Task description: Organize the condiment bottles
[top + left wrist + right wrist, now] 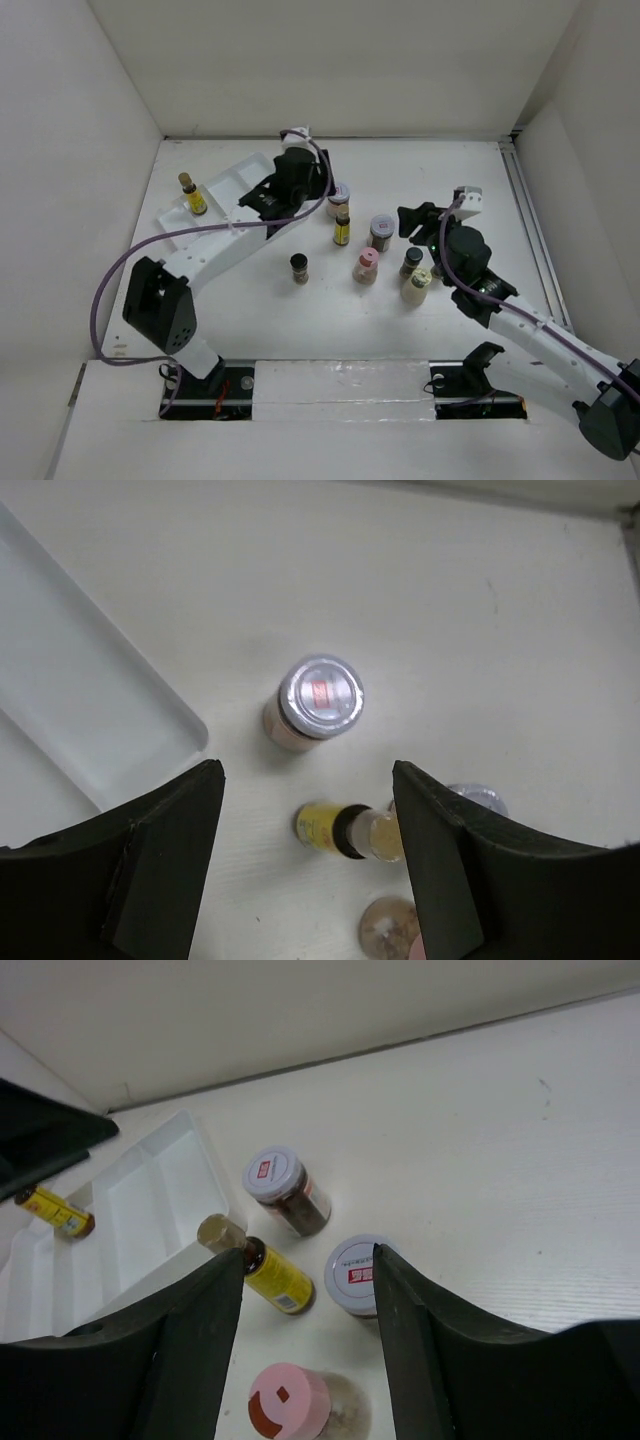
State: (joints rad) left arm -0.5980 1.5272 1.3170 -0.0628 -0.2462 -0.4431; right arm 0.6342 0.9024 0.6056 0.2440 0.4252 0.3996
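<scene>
Bottles were noted mostly loose on the table, right of the white divided tray. Only one yellow-labelled bottle was seen standing in the tray, towards its far left (which compartment could not be told).

Left gripper was recorded spread wide and empty, hung above a silver-lidded brown jar. The jar sat just beyond the fingertips, roughly centred between them. A second yellow bottle stood upright just near of that jar, apart from it.

Right gripper was likewise released, nothing held, poised over the cluster: another silvery-lidded jar and a pink-capped bottle below it. A cream-capped bottle, a small dark jar and a dark-lidded jar were logged nearer the arm bases.

Step in hand was judged to be the left arm's pick of the silver-lidded brown jar; the sorting was judged barely begun.

To be done well:
- the fingers should be carried forward until the jar is squarely between them
- the descent should be kept vertical, so the second yellow bottle is not clipped
- the glass body should be gripped below the lid (the lid looks slick)
- the jar should be lifted upright and set in a free compartment
</scene>
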